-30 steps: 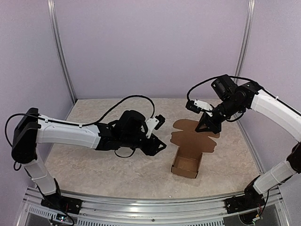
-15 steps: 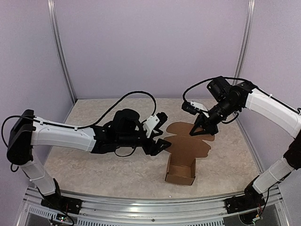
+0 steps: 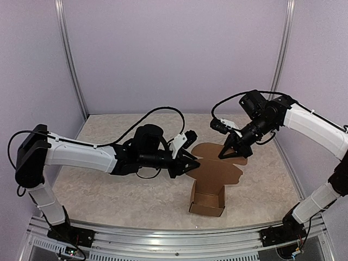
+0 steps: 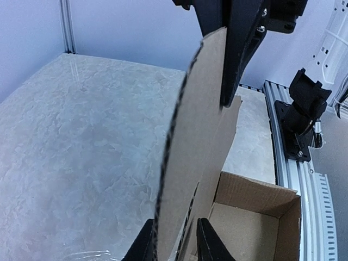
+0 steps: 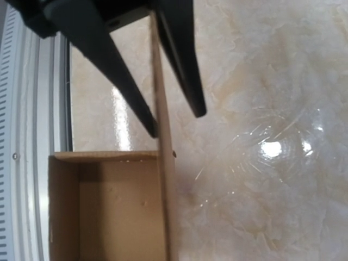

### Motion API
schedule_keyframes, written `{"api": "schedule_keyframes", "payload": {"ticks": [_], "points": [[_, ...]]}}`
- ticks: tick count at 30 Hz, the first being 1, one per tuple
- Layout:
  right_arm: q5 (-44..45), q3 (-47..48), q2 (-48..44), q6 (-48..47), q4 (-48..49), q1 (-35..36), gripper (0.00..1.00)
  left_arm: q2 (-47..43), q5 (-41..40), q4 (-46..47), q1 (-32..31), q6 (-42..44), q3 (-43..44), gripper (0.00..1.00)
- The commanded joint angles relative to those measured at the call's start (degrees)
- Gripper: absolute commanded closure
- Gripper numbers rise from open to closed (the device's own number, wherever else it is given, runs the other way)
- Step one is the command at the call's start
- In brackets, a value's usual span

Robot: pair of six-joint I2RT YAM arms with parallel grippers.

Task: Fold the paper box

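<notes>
One paper box [image 3: 208, 200] is found open on the table [image 3: 109, 190], lid flap raised. The flap's far edge is clamped by the right gripper [image 3: 226, 154]. Its left side is flanked by the left gripper [image 3: 192, 163], whose fingertips [image 4: 206, 244] are apart; whether they are closing on it cannot be told.

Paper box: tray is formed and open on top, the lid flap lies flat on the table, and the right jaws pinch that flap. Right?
One thing is wrong: the flap does not lie flat. It stands up off the table, rising from the back wall of the paper box, as the left wrist view shows. The rest is right: the tray is formed and open on top, and the right gripper has its jaws pinching the flap.
</notes>
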Motion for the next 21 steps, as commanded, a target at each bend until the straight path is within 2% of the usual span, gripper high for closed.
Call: {"api": "schedule_keyframes", "payload": {"ticks": [1, 6, 17, 21], "points": [[-0.9, -0.6, -1.6, 1.2, 1.4, 0.5, 1.00, 2.1, 2.6, 0.7, 0.1, -1.2, 1.0, 0.77], [0.3, -0.1, -1.9, 2.2, 2.6, 0.5, 1.00, 3.8, 1.6, -0.5, -0.2, -3.1, 2.2, 0.77], [2.6, -0.7, -2.1, 3.6, 3.9, 0.5, 1.00, 2.3, 0.0, -1.3, -0.2, -3.8, 1.0, 0.86], [2.8, -0.3, -1.4, 3.9, 4.0, 0.6, 1.00, 2.1, -0.5, -1.1, -0.2, -4.3, 0.9, 0.84]]}}
